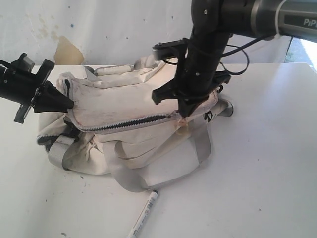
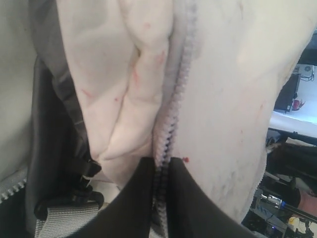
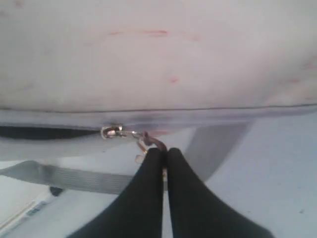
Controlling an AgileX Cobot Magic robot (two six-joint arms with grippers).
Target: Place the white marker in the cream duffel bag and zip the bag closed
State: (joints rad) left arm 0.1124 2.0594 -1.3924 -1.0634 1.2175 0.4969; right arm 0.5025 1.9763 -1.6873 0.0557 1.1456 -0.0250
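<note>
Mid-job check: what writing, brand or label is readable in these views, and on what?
"PiP": on the right arm, cut off at the picture's edge.
white marker: dark print on the barrel, too small to read.
cream duffel bag: no readable text in any view.

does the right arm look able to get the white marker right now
Probably not yet: the right claw is shut on the zipper pull. The white marker itself lies uncovered on the table, so letting go should free the way.
</note>
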